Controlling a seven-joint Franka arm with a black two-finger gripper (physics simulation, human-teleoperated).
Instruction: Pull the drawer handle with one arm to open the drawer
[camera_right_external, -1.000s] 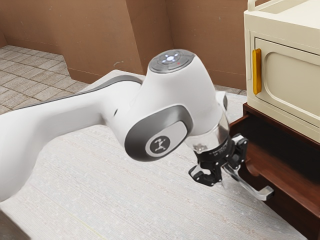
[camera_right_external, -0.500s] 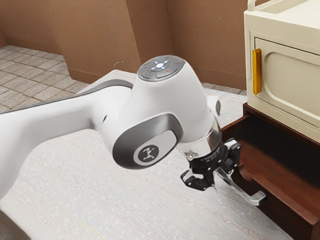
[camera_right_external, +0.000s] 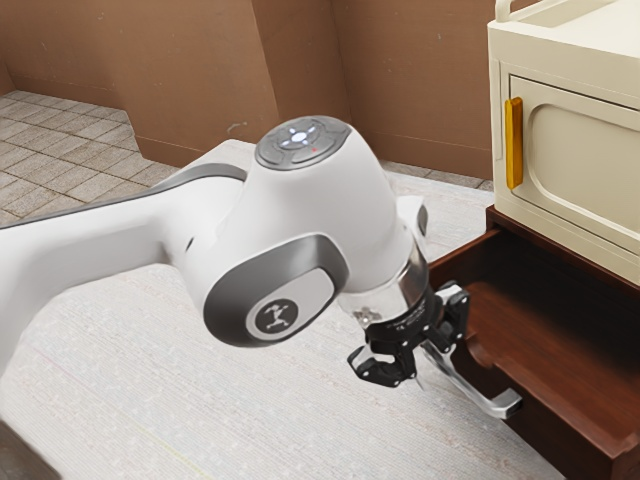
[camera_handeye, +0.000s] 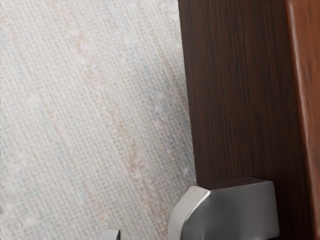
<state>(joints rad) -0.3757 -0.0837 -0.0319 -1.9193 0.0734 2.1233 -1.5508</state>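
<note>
Handle (camera_right_external: 468, 388) runs lengthwise along the partly open drawer's (camera_right_external: 560, 392) front, its end toward the exterior view's left beside your gripper (camera_right_external: 415, 364), jaws apart, so pull outward, square to that bar.

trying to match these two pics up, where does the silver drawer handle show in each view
Exterior view: the drawer handle is in the lower right, standing out from the open drawer's front.
Wrist view: its bent metal end is at the lower edge, right of the middle.
Shared landmark: the dark brown drawer front, which the handle sits against in both.
</note>
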